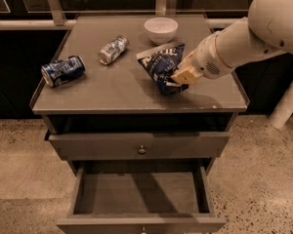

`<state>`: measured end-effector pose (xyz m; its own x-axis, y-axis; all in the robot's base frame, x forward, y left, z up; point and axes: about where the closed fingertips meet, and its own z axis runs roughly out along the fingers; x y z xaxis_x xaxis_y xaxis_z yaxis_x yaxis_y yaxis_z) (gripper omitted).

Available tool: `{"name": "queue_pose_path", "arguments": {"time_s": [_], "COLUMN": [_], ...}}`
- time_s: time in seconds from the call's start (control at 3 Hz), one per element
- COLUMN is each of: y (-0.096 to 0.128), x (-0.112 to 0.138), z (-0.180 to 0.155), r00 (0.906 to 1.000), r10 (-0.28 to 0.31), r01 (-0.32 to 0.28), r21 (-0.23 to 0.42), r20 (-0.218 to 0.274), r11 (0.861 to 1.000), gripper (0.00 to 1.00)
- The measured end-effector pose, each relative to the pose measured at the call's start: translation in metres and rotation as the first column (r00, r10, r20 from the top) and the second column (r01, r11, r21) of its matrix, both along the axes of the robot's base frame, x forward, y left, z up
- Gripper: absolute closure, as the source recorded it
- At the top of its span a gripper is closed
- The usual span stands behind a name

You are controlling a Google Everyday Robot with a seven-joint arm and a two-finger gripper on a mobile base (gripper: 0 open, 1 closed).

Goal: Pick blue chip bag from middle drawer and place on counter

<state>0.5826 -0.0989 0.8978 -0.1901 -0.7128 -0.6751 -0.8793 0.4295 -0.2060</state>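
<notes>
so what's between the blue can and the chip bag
Camera view: the silvery can, lying on the counter; the gripper is against the blue chip bag.

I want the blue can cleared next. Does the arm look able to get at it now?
Not yet, probably: the claw, over the counter's right side, is still letting go of the chip bag. The blue can lies unobstructed near the left edge.

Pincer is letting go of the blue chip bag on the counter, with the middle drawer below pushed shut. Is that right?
Not quite: the camera view shows the middle drawer pulled open. The pincer is indeed letting go of the blue chip bag on the counter.
</notes>
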Motion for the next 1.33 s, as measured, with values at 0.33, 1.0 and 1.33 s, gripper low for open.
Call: {"name": "queue_pose_path", "arguments": {"time_s": [0.33, 1.0, 1.33], "y": [0.0, 0.0001, 0.0001], "x": [0.0, 0.0, 0.0], "z": [0.0, 0.0, 0.0], "r00": [1.0, 1.0, 1.0], "r10": [0.0, 0.0, 0.0], "r01": [0.0, 0.0, 0.0], "r21": [0.0, 0.0, 0.0], "r20": [0.0, 0.0, 0.0], "r11": [1.0, 1.0, 1.0], "gripper": [0.35, 0.0, 0.0]}}
